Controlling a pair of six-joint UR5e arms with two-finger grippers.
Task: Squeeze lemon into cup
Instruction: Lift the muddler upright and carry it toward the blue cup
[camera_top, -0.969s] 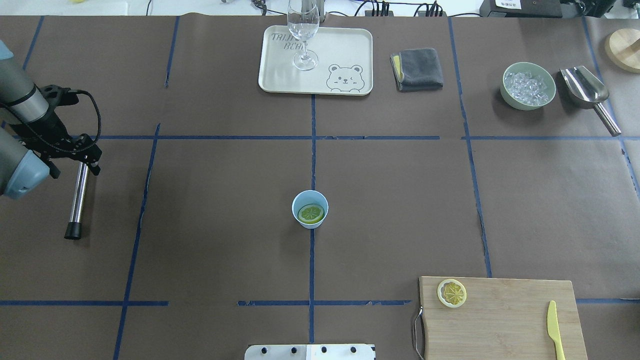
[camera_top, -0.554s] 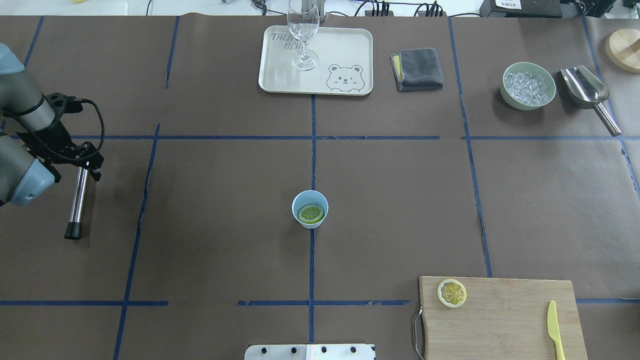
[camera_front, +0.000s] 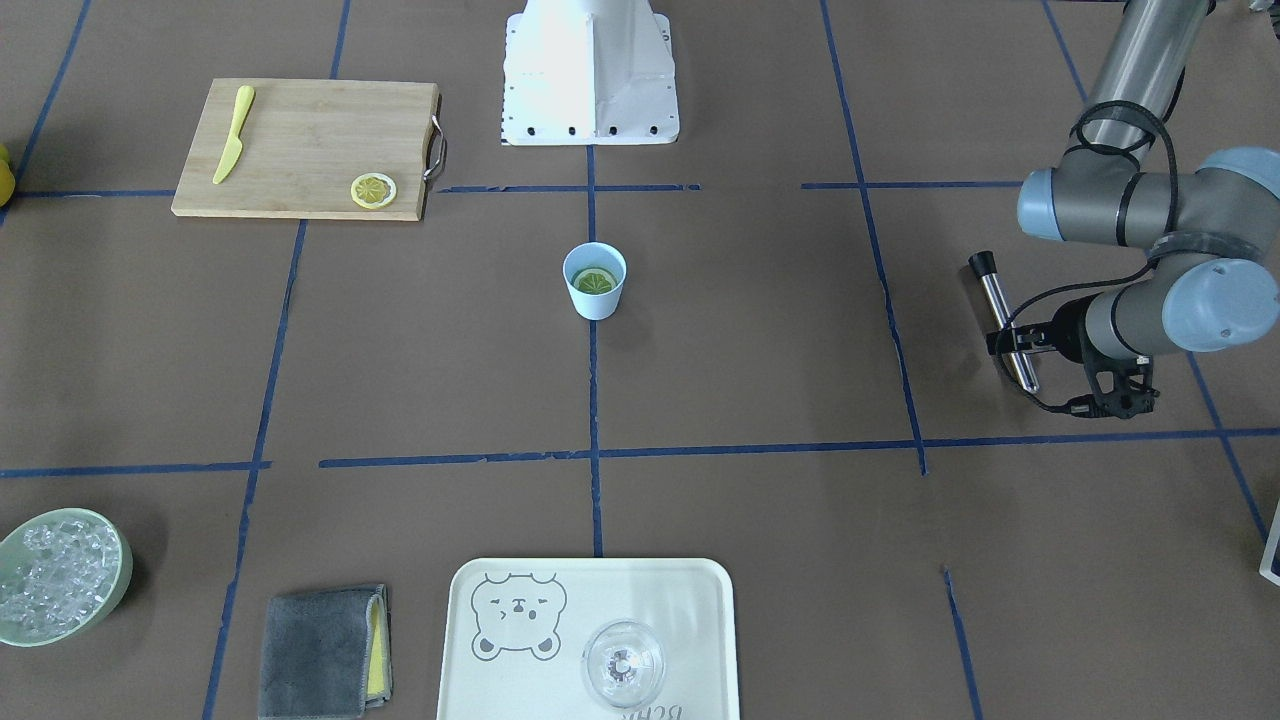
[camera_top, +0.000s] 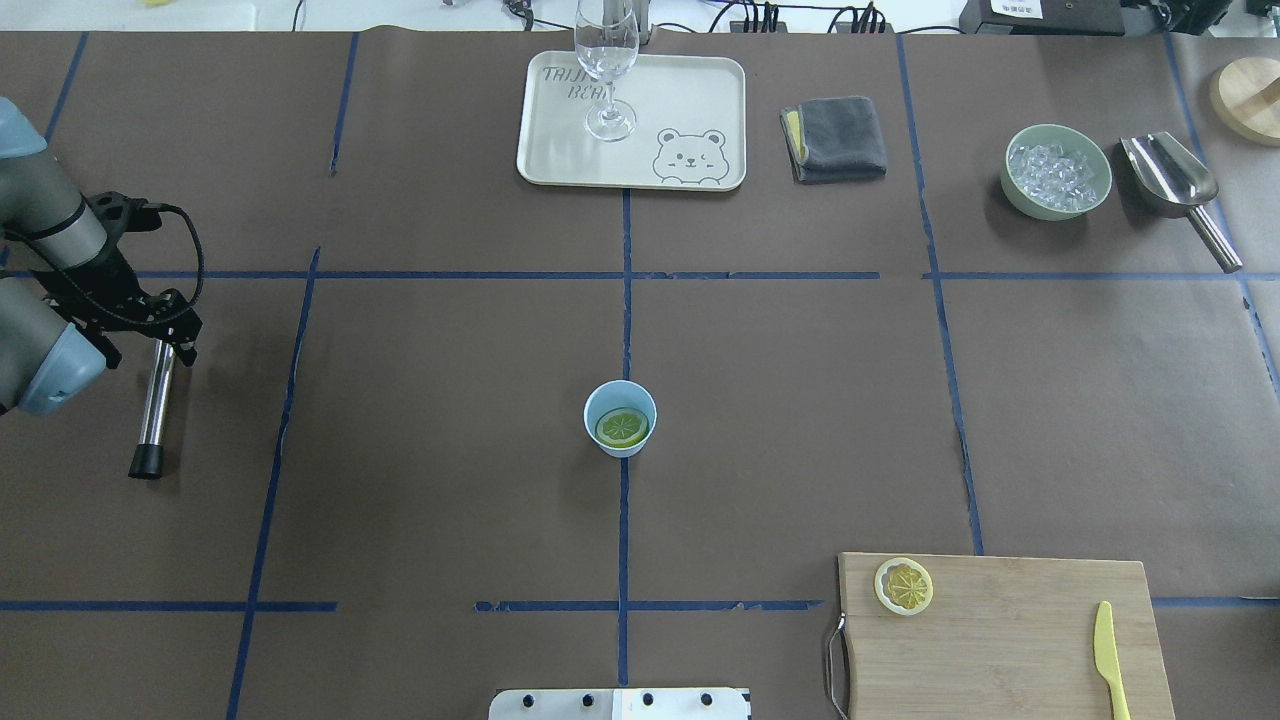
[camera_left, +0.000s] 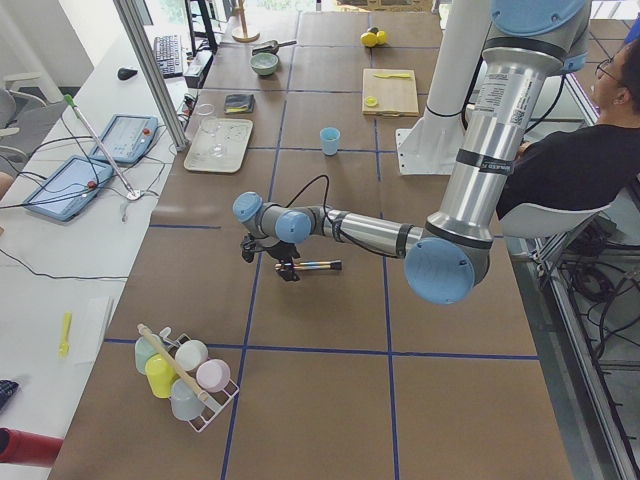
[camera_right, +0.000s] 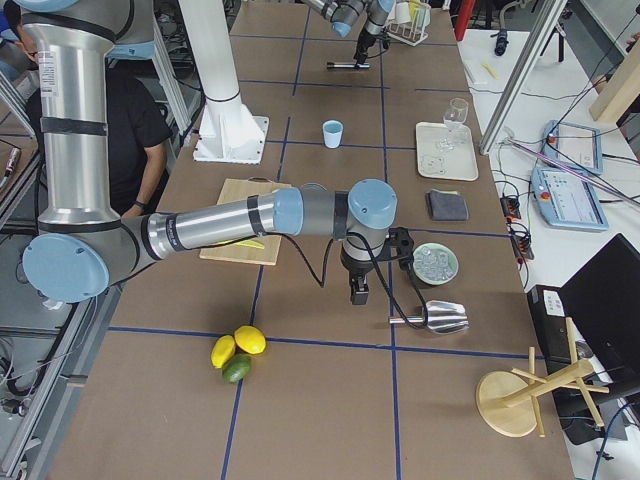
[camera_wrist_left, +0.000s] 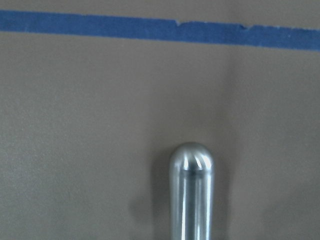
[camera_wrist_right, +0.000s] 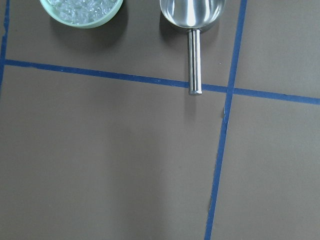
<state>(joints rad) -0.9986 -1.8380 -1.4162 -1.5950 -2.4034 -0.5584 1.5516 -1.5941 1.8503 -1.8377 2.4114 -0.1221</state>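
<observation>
The thin green lime slice (camera_top: 621, 428) lies inside the pale blue tumbler (camera_top: 598, 401) mid-table; the left gripper (camera_top: 168, 333) sits over one end of a steel rod (camera_top: 154, 400); both it and the right gripper (camera_right: 357, 293) are open, the left one starting to close.

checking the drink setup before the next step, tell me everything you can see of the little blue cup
The cup is a small handleless tumbler that tapers toward its base, pale blue inside and paler outside, and it looks like plastic. It stands upright on the brown-covered table, on the blue tape line down the middle, apart from everything else. A lime slice lies flat at its bottom, flesh up. Whether it holds liquid cannot be told. Nothing grips it.
</observation>
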